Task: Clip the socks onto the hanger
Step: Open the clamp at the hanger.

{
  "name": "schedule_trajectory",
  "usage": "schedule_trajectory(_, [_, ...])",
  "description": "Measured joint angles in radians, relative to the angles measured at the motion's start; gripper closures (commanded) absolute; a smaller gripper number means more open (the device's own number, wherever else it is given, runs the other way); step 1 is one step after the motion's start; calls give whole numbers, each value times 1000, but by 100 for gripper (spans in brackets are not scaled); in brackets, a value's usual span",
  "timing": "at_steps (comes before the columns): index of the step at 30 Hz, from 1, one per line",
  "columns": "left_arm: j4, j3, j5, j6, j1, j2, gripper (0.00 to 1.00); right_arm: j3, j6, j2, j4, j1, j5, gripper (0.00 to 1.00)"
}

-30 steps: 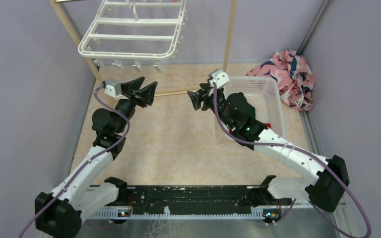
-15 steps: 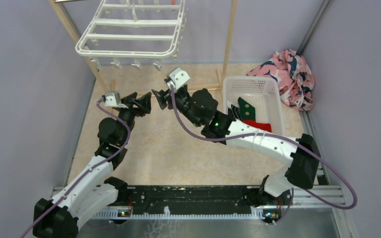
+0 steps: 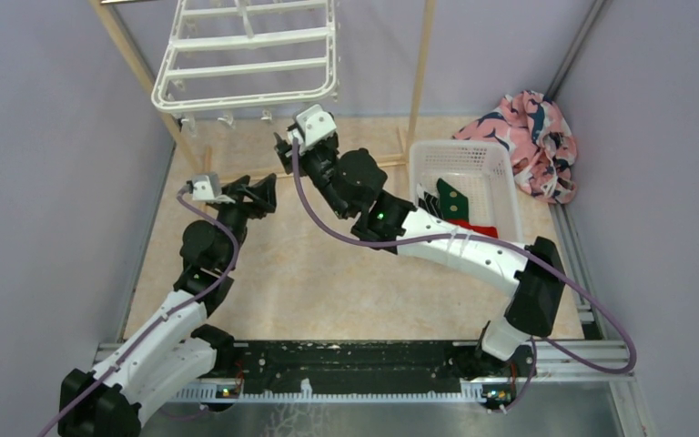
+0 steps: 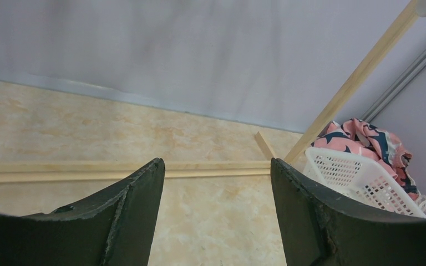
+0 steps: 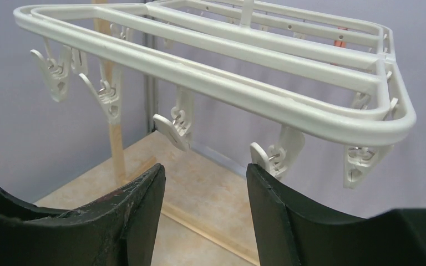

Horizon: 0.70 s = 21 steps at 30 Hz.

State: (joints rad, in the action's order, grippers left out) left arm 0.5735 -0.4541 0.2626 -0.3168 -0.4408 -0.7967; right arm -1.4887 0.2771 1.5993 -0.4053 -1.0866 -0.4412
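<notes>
The white hanger (image 3: 246, 55) hangs at the back left, with small clips along its front edge. My right gripper (image 3: 282, 150) is open just below that edge. In the right wrist view the hanger (image 5: 255, 94) fills the top, and one clip (image 5: 272, 155) dangles right above the right fingertip, with nothing between the fingers of the gripper (image 5: 205, 169). My left gripper (image 3: 259, 193) is open and empty, lower and to the left, and faces the floor in its own view (image 4: 216, 163). A green sock (image 3: 450, 198) and a red sock (image 3: 478, 228) lie in the white basket (image 3: 501, 164).
The wooden rack has an upright pole (image 3: 421, 64) beside the basket and a floor bar (image 4: 116, 169) ahead of the left gripper. A pink-and-navy cloth heap (image 3: 532, 137) lies in the back right corner. Purple walls close in on the left, back and right.
My right arm has swung left from the basket and risen to the hanger's front clips. The left gripper has drawn back a little. The hanger has shifted slightly.
</notes>
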Motion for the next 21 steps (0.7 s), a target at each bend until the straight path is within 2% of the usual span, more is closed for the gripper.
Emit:
schedule_trajectory(8, [-7,0,3,0,-3,-10,24,-10,-14,10,-6,-3,33,44])
schedule_trajectory(21, [-15,0,8,4,-3,-12,24,-130,-2,119,-17,-10,39,47])
